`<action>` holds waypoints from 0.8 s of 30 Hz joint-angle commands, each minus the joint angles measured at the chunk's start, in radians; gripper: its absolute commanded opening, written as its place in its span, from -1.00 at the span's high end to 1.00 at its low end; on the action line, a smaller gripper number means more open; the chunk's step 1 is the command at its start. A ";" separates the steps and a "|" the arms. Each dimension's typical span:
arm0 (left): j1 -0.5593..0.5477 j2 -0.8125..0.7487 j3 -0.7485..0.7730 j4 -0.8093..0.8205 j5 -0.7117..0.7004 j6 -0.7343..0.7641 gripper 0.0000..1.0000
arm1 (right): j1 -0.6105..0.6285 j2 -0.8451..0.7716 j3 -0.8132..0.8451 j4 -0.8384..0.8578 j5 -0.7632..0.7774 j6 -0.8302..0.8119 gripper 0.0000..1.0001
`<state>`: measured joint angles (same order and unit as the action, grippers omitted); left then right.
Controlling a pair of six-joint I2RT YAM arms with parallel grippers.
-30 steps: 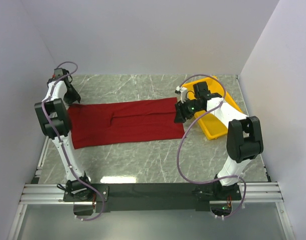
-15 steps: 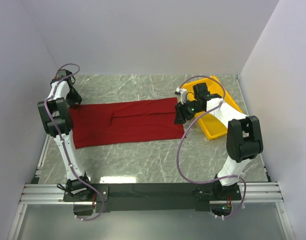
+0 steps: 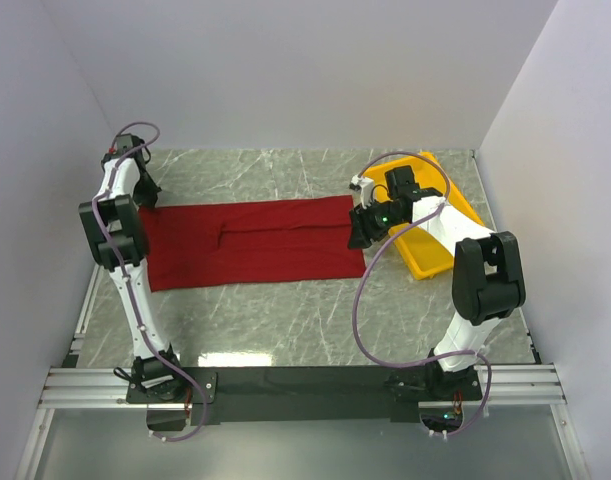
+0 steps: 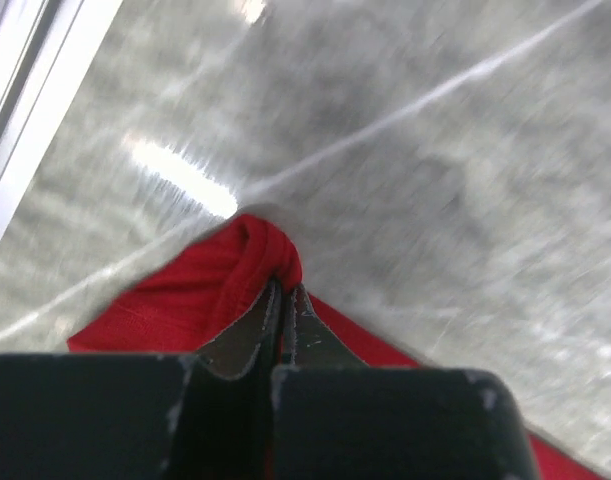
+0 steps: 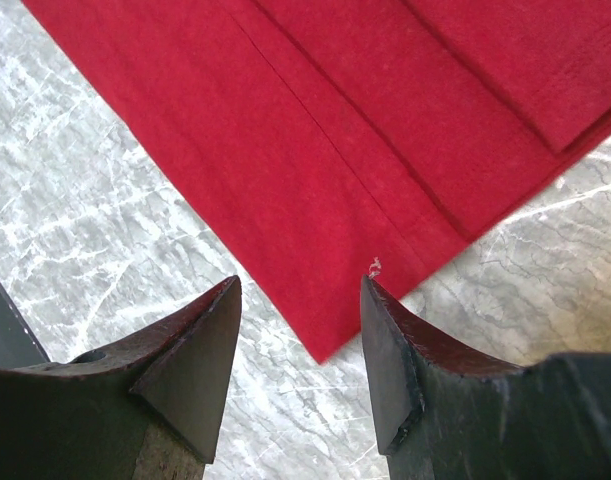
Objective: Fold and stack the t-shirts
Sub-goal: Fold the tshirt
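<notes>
While clamping left hand (image 4: 283, 290) tight on far-left corner of dark red t-shirt (image 3: 255, 240), hovers right hand (image 5: 300, 282) wide-jawed over a right-end corner; lies flat on surface (image 3: 285, 320) beside yellow tray (image 3: 435, 262).

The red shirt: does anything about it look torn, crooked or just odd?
Nothing torn. The t-shirt lies flat in a long folded strip, except its far-left corner, bunched into a hump where the left gripper pinches it. A tiny pale thread sticks out at the hem near a right-end corner.

Dark red t-shirt (image 3: 255, 240), yellow tray (image 3: 425, 262)
</notes>
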<state>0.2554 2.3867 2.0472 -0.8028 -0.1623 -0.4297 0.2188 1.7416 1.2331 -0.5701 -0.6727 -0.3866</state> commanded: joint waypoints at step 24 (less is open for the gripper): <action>-0.091 0.230 0.430 0.237 0.152 -0.313 0.77 | -0.004 -0.013 0.042 0.013 0.016 0.022 -0.16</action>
<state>0.1551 2.6110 2.4065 -0.6609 -0.0372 -0.6544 0.2188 1.7416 1.2400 -0.5785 -0.6594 -0.3748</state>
